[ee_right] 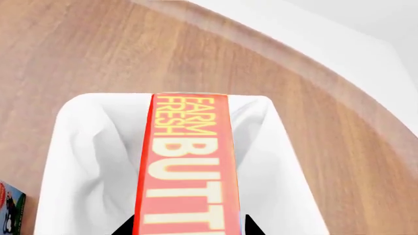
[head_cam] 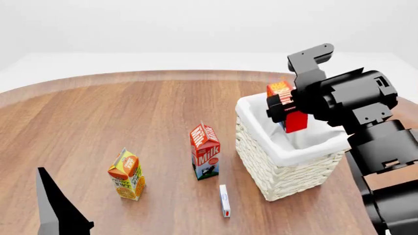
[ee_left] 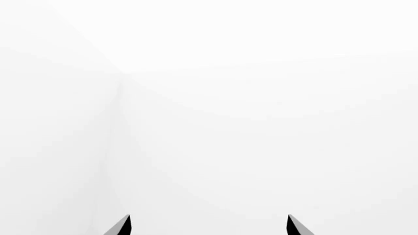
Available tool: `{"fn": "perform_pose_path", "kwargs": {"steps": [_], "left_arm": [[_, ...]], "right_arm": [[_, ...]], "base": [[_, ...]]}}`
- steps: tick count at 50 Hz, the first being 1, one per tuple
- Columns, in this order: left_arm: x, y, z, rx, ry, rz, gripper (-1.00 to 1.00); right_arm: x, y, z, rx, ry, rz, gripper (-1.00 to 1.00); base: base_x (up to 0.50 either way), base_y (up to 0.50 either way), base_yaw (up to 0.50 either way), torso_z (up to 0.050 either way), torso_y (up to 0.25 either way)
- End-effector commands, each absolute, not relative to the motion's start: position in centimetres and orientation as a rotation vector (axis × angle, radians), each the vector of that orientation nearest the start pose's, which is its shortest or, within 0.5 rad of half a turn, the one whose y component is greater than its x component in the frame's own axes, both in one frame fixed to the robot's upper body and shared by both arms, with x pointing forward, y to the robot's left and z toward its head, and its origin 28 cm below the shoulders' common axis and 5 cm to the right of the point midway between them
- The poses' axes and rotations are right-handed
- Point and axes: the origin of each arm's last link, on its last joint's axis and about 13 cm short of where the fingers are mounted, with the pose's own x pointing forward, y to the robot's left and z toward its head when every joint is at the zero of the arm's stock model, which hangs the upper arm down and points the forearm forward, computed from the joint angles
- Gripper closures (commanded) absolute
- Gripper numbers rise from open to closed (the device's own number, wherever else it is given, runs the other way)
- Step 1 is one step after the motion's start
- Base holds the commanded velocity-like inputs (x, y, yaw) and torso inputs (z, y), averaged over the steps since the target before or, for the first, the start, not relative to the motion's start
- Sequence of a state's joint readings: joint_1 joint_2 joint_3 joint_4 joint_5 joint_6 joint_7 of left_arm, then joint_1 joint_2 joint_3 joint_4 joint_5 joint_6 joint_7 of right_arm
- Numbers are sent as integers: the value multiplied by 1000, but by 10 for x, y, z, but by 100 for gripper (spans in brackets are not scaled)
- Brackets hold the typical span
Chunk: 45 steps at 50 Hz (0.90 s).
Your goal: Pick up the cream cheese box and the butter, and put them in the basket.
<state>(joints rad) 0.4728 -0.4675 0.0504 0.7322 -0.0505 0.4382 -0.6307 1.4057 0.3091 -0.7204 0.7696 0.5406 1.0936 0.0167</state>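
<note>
My right gripper (head_cam: 287, 108) is shut on the butter (head_cam: 285, 105), a red box with pale "FARM FRESH BUTTER" lettering (ee_right: 186, 161). It hangs tilted above the open top of the white wicker basket (head_cam: 287, 169), whose cloth liner (ee_right: 85, 161) shows under the box in the right wrist view. The cream cheese box (head_cam: 224, 199), small, flat and white with a red end, lies on the wood table in front of the basket. My left gripper (ee_left: 207, 226) is open with nothing between its fingertips, and its camera sees only blank white.
A red-and-white milk carton (head_cam: 205, 152) stands just left of the basket. An orange juice carton (head_cam: 127, 175) stands further left. The round wooden table (head_cam: 98, 122) curves away at the back. A black part of my left arm (head_cam: 56, 208) shows at the lower left.
</note>
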Motion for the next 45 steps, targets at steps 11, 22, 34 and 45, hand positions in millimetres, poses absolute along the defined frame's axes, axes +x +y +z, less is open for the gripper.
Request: {"fn": "perform_pose_path", "kwargs": {"steps": [11,22,34,45], "left_arm": [[107,241,128,18,-703,228,-100],[106,240,128,17,-703,225,-100],[107,240,127,17,-703,224,-100],[107,240,127,15,-701,224,-100]], "right_arm": [[395,-153,241,-370,617,1,100],[397,-155,239,-388,629,-26,100],[399,-152,237,-406,634,-25,-100],[399,-151,237,-413,631,-15,-100]], "base": [[0,0,0,0,2],[0,0,0,1,1],[0,0,0,0,1],[0,0,0,0,0]]}}
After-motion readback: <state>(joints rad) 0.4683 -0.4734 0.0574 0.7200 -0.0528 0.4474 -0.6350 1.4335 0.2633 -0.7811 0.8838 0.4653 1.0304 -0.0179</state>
